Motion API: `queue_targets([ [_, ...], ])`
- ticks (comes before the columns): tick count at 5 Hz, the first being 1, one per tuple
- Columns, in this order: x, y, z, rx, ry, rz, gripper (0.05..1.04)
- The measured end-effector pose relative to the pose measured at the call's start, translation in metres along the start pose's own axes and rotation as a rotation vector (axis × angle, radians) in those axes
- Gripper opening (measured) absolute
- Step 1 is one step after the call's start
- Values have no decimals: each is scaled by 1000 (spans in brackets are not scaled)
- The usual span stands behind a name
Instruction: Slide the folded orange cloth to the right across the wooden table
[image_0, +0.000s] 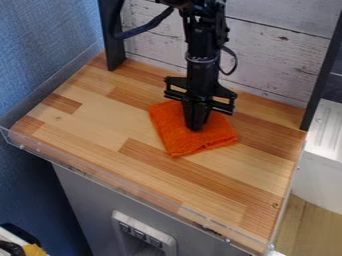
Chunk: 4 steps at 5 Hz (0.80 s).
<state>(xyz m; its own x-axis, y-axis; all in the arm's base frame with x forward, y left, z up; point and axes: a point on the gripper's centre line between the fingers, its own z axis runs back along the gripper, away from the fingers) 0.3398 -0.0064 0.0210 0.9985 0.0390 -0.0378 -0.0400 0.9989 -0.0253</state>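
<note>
The black gripper (195, 126) hangs straight down at the upper middle of the wooden table, its tips at the orange cloth. Folded into a rough square, the orange cloth (179, 141) lies flat on the wood, turned at an angle, and spreads out around and below the gripper. Part of the cloth's upper middle is hidden behind the gripper. Whether the tips press on the cloth or pinch it cannot be told.
The wooden tabletop (100, 135) has a clear plastic edge (127, 190) along its front and left. Black posts stand at the back left (112, 37) and right (320, 75), with a whitewashed plank wall (280, 55) behind. A white surface (324, 155) adjoins at right.
</note>
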Motion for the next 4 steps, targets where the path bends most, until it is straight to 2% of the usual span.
queue_targets([
  [1, -2, -5, 7, -1, -3, -29, 245],
  [2, -3, -8, 33, -6, -45, -50, 506],
  [3, -11, -7, 52, -1, -64, -77, 809],
  [4, -18, -5, 70, 2, -72, -98, 995],
])
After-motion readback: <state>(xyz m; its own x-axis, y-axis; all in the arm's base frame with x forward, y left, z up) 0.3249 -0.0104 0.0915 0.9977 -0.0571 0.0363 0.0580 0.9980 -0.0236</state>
